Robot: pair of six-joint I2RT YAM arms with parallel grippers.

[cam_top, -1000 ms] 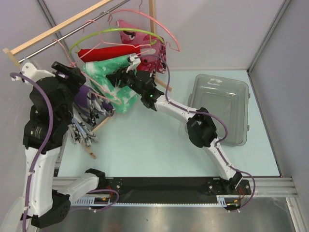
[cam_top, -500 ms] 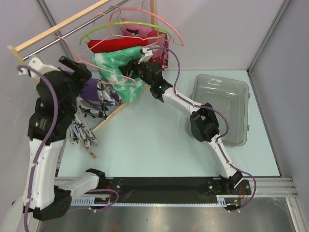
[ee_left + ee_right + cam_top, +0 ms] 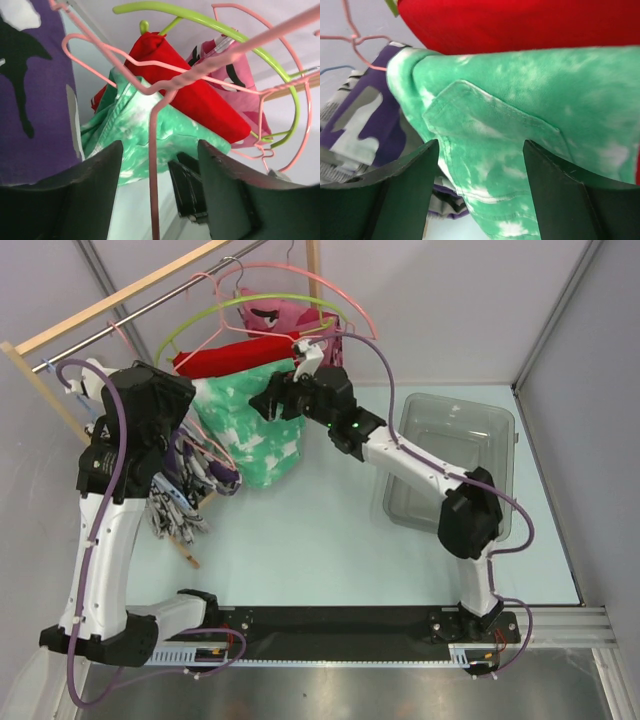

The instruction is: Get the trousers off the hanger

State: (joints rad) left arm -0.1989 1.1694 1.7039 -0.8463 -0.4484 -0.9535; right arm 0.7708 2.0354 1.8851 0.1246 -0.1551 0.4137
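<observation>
The purple camouflage trousers hang at the left of the rack, partly hidden by my left arm. They fill the left edge of the left wrist view and show at lower left in the right wrist view. A thin pale pink hanger wire runs down between the fingers of my left gripper, which is open and not clamped on it; this gripper sits by the trousers. My right gripper is open in front of the green-and-white garment, at its top.
A red garment, a lime-green hanger and more pink hangers crowd the rail. A newsprint-patterned garment hangs low at the left. A clear plastic bin stands at the right. A wooden bar slants at the left.
The rack's garments have swung a little and the green garment now hangs spread. My left gripper has moved right and down to the trousers. My right gripper has shifted right, staying at the green garment.
</observation>
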